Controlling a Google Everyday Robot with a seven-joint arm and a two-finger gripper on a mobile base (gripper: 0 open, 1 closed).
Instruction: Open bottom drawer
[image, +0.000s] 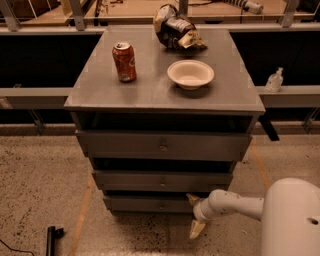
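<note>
The bottom drawer (145, 204) is the lowest, narrowest grey front of the three in the grey cabinet, with a small centre knob (161, 205). It looks flush with its frame. My gripper (195, 215) hangs at the end of the white arm, in front of the drawer's right part and low near the floor. One pale finger (193, 199) is by the drawer's top edge, left of its right end. The other finger (196, 229) points down at the floor, well apart from the first. The gripper holds nothing.
On the cabinet top (100, 90) stand a red soda can (124, 61), a white bowl (190, 74) and a crumpled chip bag (175, 27). The middle drawer (161, 181) and top drawer (162, 145) sit above. A black object (51, 239) lies on the floor at left.
</note>
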